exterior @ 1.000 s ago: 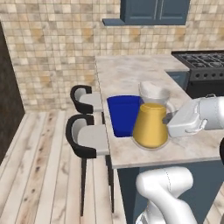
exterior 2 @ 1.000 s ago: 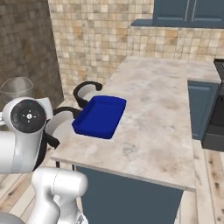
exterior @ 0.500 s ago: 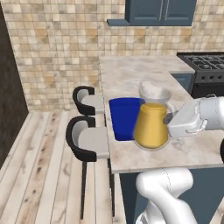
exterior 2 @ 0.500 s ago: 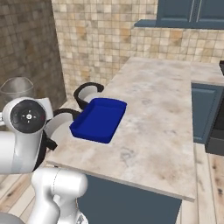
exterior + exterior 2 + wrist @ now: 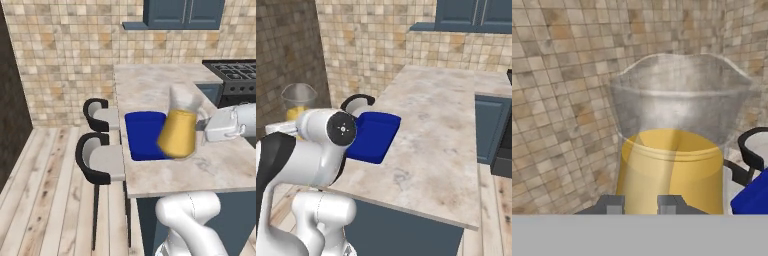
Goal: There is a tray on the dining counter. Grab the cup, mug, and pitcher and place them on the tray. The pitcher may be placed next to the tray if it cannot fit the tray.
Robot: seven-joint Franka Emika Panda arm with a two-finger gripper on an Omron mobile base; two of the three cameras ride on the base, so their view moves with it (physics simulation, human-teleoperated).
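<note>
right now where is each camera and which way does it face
Left base view: behind the arm's left, facing the counter; tray, pitcher, gripper, white arm.
Right base view: behind its right, same counter; arm hides part of the tray.
Hand view: along the fingers at the pitcher.
All three share pitcher and tray.

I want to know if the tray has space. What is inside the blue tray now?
The visible floor of the tray is bare blue. In the left base view the pitcher, held by the gripper, covers the tray's right part; in the right base view the arm hides its near corner.
</note>
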